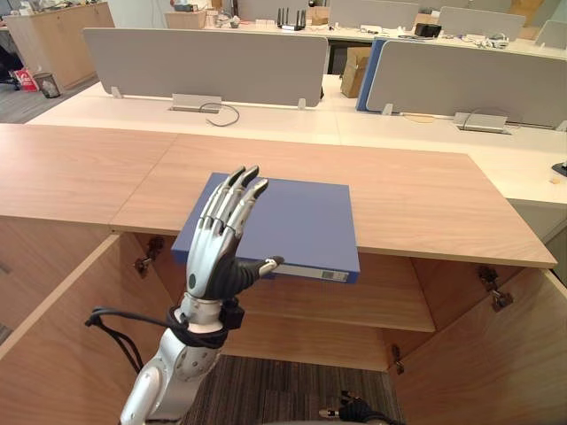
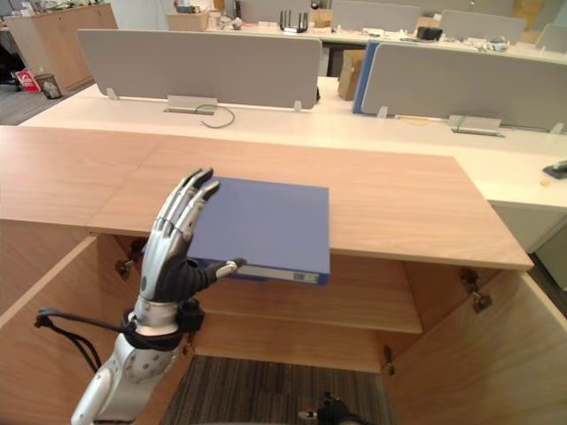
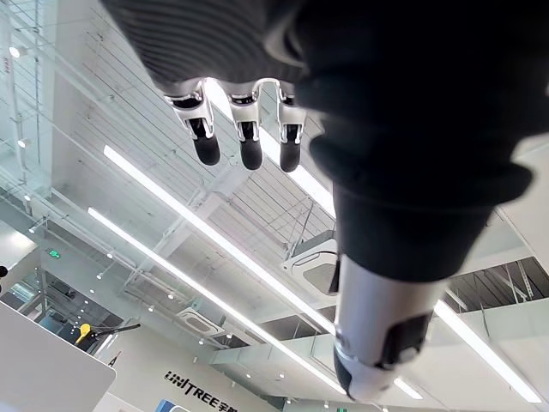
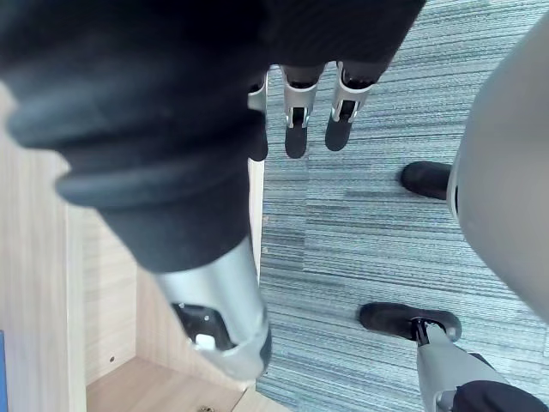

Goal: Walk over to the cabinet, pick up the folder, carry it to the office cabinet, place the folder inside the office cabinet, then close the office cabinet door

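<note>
A blue folder [image 1: 297, 221] lies flat on the wooden cabinet top [image 1: 425, 190], its spine with a small label hanging slightly over the front edge. My left hand [image 1: 217, 248] is raised upright in front of the folder's near left corner, open, with straight fingers pointing up and the thumb reaching toward the spine; it holds nothing. In the left wrist view its fingers [image 3: 249, 142] stand against the ceiling. My right hand [image 4: 296, 129] hangs low beside the cabinet, over grey carpet, open and holding nothing.
Below the top, the cabinet stands with both doors swung out toward me, left door [image 1: 53, 345] and right door [image 1: 500, 354], showing an inner shelf [image 1: 390, 305]. Behind the cabinet are white desks with grey partition screens [image 1: 204, 66] and a cardboard box [image 1: 354, 71].
</note>
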You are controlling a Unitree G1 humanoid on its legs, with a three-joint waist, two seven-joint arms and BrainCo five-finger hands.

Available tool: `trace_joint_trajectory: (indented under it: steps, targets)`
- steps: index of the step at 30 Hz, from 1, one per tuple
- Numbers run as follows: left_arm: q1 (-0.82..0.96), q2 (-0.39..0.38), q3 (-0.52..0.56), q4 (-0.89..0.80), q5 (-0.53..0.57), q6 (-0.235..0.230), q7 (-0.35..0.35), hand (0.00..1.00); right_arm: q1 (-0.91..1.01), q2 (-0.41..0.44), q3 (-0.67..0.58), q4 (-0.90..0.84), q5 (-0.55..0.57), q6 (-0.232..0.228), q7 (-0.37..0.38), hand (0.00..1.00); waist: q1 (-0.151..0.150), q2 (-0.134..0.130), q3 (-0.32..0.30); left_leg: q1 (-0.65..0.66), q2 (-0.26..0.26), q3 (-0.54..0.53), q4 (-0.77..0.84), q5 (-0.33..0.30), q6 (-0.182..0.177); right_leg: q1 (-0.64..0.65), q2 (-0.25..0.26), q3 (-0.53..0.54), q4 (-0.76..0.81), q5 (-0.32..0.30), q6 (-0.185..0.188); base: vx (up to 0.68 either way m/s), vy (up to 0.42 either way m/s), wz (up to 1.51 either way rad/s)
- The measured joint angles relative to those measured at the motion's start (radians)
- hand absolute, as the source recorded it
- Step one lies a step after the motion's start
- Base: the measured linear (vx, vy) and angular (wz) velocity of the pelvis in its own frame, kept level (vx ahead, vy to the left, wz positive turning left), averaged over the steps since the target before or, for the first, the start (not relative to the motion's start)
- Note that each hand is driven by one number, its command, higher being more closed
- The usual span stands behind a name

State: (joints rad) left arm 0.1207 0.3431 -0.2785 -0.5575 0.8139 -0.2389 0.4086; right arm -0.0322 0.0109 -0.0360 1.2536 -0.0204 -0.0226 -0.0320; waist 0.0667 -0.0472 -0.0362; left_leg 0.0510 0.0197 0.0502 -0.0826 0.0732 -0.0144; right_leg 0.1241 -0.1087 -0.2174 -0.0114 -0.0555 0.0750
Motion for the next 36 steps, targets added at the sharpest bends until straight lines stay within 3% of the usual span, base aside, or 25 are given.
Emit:
trace_joint_trajectory:
  steps: [18, 25, 36]
  targets:
    - [0.034, 0.076, 0.0, 0.069, 0.01, -0.028, -0.029, 0.0, -0.004, -0.011, 0.0, 0.017, -0.002, 0.0, 0.001, 0.0, -0.003, 0.003, -0.01, 0.002, 0.001, 0.004, 0.003, 0.0, 0.0, 0.0, 0.0, 0.004, 0.002, 0.0, 0.0, 0.0, 0.001, 0.0]
    - [0.009, 0.182, -0.001, 0.199, 0.081, -0.027, -0.044, 0.0, 0.003, -0.034, -0.002, 0.006, -0.006, 0.001, 0.001, 0.0, -0.009, 0.018, -0.01, 0.005, -0.001, 0.003, 0.002, 0.001, 0.001, 0.0, 0.001, 0.004, -0.002, 0.002, -0.003, 0.0, 0.0, 0.0]
    - [-0.04, 0.214, 0.001, 0.339, 0.169, -0.002, -0.044, 0.0, 0.007, -0.046, -0.015, -0.006, -0.04, 0.001, 0.001, 0.0, -0.024, 0.027, -0.012, 0.005, -0.001, 0.005, -0.003, 0.002, 0.001, 0.002, 0.003, 0.005, -0.022, 0.011, -0.009, 0.0, 0.0, 0.0]
